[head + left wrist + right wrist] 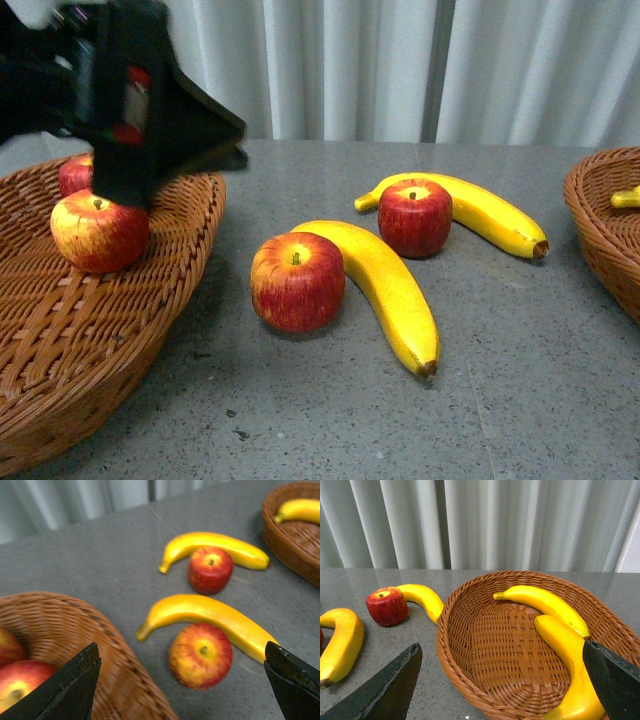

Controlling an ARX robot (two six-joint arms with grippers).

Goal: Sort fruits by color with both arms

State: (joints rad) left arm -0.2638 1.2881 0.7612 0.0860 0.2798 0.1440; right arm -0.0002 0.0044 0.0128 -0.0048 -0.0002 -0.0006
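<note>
Front view: the left arm (150, 110) hangs over the left wicker basket (190, 215), where 2 red apples (98, 230) sit. On the grey table (520, 380) the near apple (297, 281) lies against the near banana (385, 285). The far apple (414, 216) nestles in the curve of the far banana (490, 212). The right wicker basket (600, 220) shows at the edge.

Left wrist view: the left gripper (181, 650) is spread wide and empty above the basket rim, with the near apple framed between its fingers. That apple looks like the next pick. It is best to descend over the stem and set the fingers on the flanks clear of the banana, so the banana is not dragged. The grip should close gently, as glossy round skin may slip.

Right wrist view: the right gripper (501, 650) is also spread and empty, over the right wicker basket, which holds 2 bananas (540, 600).

Count: 4 apples (2 sorted, 2 on the table), 4 bananas (2 sorted, 2 on the table), 2 baskets.
</note>
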